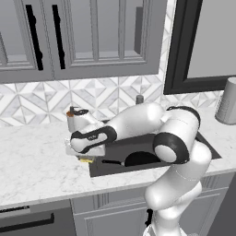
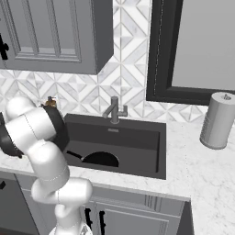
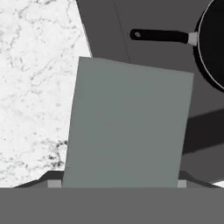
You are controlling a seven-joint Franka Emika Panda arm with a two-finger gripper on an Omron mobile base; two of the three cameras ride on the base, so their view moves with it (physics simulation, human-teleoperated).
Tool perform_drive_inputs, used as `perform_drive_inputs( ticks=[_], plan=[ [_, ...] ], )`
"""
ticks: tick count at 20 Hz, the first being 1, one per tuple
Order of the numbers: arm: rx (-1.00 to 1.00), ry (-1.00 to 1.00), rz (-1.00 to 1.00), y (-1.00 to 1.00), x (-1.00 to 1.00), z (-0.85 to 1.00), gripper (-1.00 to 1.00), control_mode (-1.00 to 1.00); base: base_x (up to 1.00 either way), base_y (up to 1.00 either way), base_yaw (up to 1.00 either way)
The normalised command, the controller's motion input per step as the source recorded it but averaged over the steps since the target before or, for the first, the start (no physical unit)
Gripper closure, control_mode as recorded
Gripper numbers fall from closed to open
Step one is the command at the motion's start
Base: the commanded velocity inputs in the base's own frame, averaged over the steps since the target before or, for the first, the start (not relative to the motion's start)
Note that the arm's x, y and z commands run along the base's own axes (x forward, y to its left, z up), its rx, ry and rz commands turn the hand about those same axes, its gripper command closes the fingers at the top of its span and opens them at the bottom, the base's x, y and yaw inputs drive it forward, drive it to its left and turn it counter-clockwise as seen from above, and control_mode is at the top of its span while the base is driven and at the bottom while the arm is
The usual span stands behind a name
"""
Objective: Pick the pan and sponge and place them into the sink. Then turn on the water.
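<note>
Sponge [image 3: 127, 124] clamped in the gripper [image 1: 85, 158] over the sink [image 3: 105, 30] edge

base views: behind arm, share sink [image 1: 208, 148] | hand view: close above sink edge

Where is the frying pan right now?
The pan already lies inside the sink, at the front left of the basin, its handle pointing left toward the marble counter. In the hand view it sits at the upper right.
</note>
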Motion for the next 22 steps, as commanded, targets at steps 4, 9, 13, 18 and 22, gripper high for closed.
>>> perform_drive_inputs(
  ticks=[4,9,13,18,22],
  plan=[
    [0.0,0.08,-0.22,-0.85,0.68,0.01,1.0,-1.0,0.0,0.0,0.0],
    [-0.02,0.05,-0.2,-0.99,0.65,-0.16,1.0,-1.0,0.0,0.0,0.0],
    [-0.02,0.0,-0.13,-0.84,0.49,-0.16,1.0,-1.0,0.0,0.0,0.0],
    [-0.02,0.0,-0.02,-0.45,0.18,-0.29,1.0,-1.0,0.0,0.0,0.0],
    [0.0,0.0,-0.01,-0.3,0.05,-0.32,1.0,-1.0,0.0,0.0,0.0]
  ],
)
